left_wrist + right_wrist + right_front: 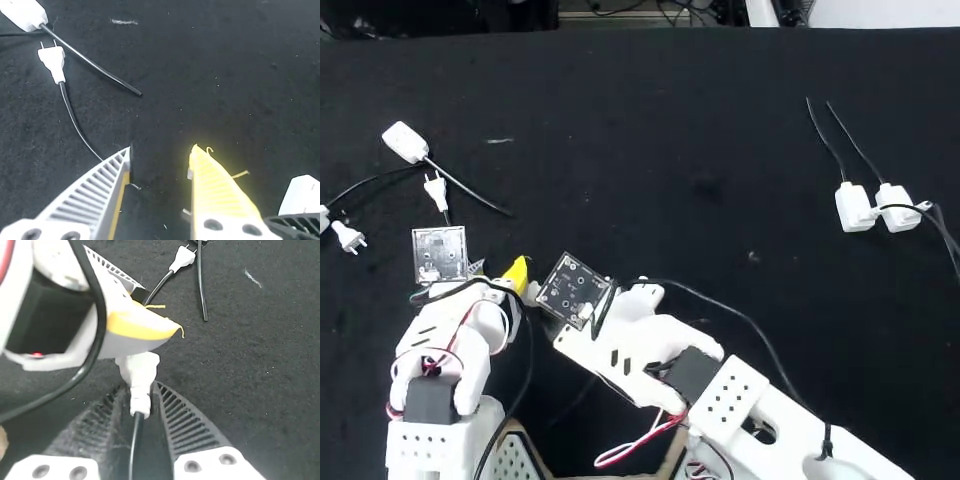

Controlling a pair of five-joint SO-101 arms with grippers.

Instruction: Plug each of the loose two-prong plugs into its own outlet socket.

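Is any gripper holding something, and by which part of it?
The right gripper holds a white plug by its cord end. The left gripper is open and empty.

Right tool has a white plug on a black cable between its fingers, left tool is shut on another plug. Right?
Not quite. The left tool is open and empty, as the left wrist view shows. The right tool does hold the white plug on a black cable.
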